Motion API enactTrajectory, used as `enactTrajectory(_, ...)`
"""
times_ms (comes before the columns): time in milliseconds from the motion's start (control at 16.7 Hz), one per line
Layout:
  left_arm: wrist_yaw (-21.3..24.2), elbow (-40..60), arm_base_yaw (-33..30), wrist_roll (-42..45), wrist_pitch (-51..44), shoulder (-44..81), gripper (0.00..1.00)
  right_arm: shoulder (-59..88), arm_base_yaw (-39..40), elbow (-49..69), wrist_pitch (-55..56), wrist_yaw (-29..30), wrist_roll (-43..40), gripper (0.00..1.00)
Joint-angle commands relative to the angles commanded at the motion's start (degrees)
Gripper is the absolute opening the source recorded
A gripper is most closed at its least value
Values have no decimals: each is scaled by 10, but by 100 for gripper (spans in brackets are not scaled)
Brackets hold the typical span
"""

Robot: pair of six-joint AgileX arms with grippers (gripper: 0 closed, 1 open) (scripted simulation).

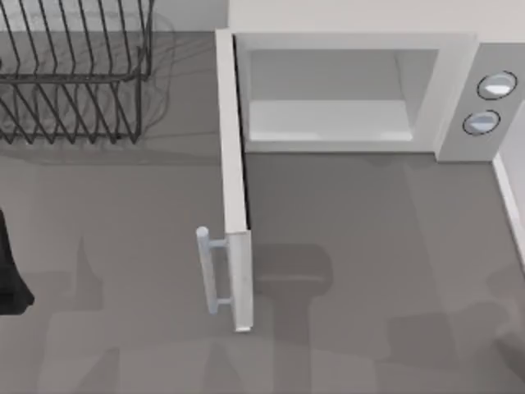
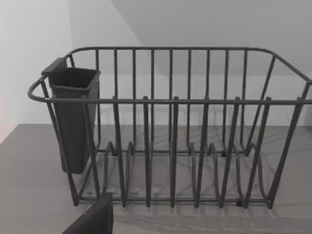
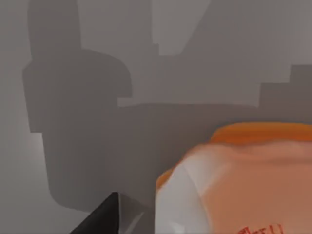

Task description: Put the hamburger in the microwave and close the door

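The microwave (image 1: 353, 41) stands at the back right, white, with its pale cavity (image 1: 328, 98) open and nothing in it. Its door (image 1: 234, 180) is swung fully out toward the front, edge-on, with the silver bar handle (image 1: 212, 271) on its left face. The hamburger (image 3: 239, 180), cream with an orange rim, sits very close to the right wrist camera above the grey table. A dark piece of my right gripper (image 3: 100, 217) shows beside it. My left arm (image 1: 10, 275) is parked at the table's left edge.
A black wire dish rack (image 1: 74, 74) stands at the back left; the left wrist view faces the rack (image 2: 170, 126) and its dark cutlery cup (image 2: 73, 117). Two silver knobs (image 1: 490, 103) sit on the microwave's grey side panel. Arm shadows fall on the grey tabletop (image 1: 369, 246).
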Motion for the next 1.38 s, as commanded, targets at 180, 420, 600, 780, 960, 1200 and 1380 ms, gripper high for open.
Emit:
enactTrajectory(180, 0, 0, 0, 0, 0, 0, 100, 0, 0, 0, 0, 0, 0, 62)
enactTrajectory(420, 0, 0, 0, 0, 0, 0, 100, 0, 0, 0, 0, 0, 0, 32)
enactTrajectory(600, 0, 0, 0, 0, 0, 0, 100, 0, 0, 0, 0, 0, 0, 10)
enactTrajectory(780, 0, 0, 0, 0, 0, 0, 100, 0, 0, 0, 0, 0, 0, 0)
enactTrajectory(960, 0, 0, 0, 0, 0, 0, 100, 0, 0, 0, 0, 0, 0, 0)
enactTrajectory(1200, 0, 0, 0, 0, 0, 0, 100, -43, -2, 27, -56, -7, -1, 0)
enactTrajectory(1380, 0, 0, 0, 0, 0, 0, 100, -49, -3, 46, -79, -7, -3, 0)
